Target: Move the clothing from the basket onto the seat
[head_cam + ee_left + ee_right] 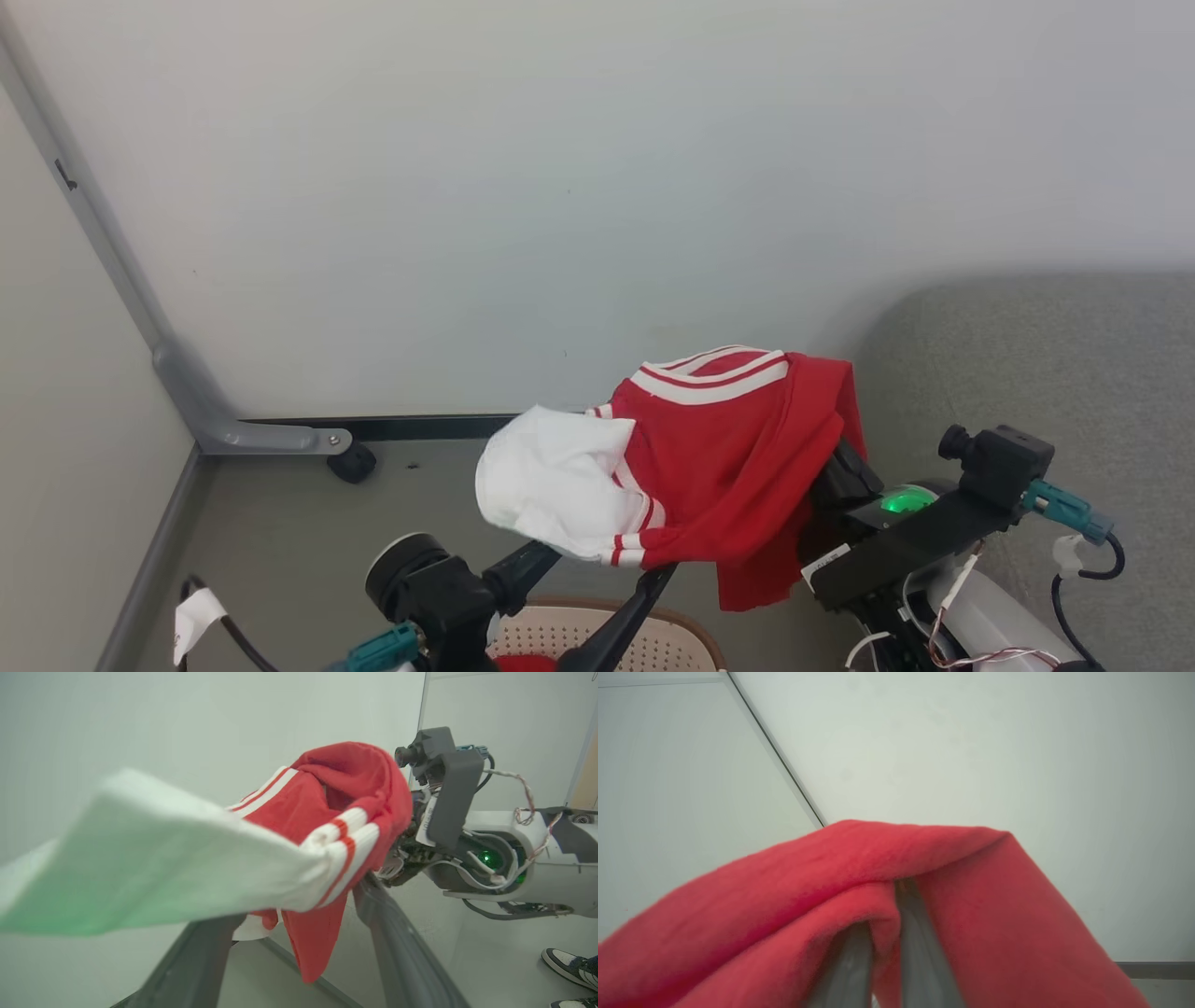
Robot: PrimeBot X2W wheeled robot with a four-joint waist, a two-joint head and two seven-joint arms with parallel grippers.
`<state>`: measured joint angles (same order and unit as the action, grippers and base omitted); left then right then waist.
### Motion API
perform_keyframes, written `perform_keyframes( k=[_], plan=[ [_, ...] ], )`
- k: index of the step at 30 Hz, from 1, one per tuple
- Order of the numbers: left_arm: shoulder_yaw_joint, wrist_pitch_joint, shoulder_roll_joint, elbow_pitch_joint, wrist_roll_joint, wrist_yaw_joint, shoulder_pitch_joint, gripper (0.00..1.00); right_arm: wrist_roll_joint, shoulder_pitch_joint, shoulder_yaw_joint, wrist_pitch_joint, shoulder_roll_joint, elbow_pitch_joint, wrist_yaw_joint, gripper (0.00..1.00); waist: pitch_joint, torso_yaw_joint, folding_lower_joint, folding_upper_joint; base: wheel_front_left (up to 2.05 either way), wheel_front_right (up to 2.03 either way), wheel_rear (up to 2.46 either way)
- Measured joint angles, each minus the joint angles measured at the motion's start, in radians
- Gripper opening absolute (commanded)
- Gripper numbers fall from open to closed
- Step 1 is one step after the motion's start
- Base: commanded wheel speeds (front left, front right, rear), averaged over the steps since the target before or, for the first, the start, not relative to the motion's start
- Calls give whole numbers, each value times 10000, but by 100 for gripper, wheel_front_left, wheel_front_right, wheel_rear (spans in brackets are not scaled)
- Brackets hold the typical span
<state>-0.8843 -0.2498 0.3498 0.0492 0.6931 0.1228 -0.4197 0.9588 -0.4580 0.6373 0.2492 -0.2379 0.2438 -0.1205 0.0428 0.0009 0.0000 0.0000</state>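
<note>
A red-and-white garment (719,457) hangs in the air above the floor, between the basket and the seat. My right gripper (834,469) is shut on its red fabric; in the right wrist view the red cloth (859,868) is folded over the two close fingers (920,952). My left gripper (611,562) stands open under the white sleeve (551,481), which drapes over its spread fingers (402,956). The cream basket (653,637) with its brown rim shows at the bottom edge, with a bit of red cloth (523,664) inside. The grey seat (1055,373) lies to the right.
A pale wall stands close ahead, with a dark skirting board (420,427). A grey metal frame leg (187,383) with a black castor (353,462) stands on the floor at the left. A person's shoes (567,966) are on the floor beyond my right arm.
</note>
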Motion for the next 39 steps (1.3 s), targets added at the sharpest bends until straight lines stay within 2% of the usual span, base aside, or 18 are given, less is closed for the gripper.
perform_keyframes(
  k=[16,31,39],
  plan=[
    [81,0,-42,608,-19,-52,812,100,-184,186,-1164,0,-439,-679,0,0,79,32,0,0,0,0,0],
    [433,0,-267,988,-94,-84,1628,100,-899,645,-1942,2,-1197,-1037,-12,0,192,-48,0,0,0,0,0],
    [901,0,-422,1563,-696,-640,1895,100,-1074,1680,-2782,2,-1419,-1317,382,0,263,-147,0,0,0,0,0]
  ],
)
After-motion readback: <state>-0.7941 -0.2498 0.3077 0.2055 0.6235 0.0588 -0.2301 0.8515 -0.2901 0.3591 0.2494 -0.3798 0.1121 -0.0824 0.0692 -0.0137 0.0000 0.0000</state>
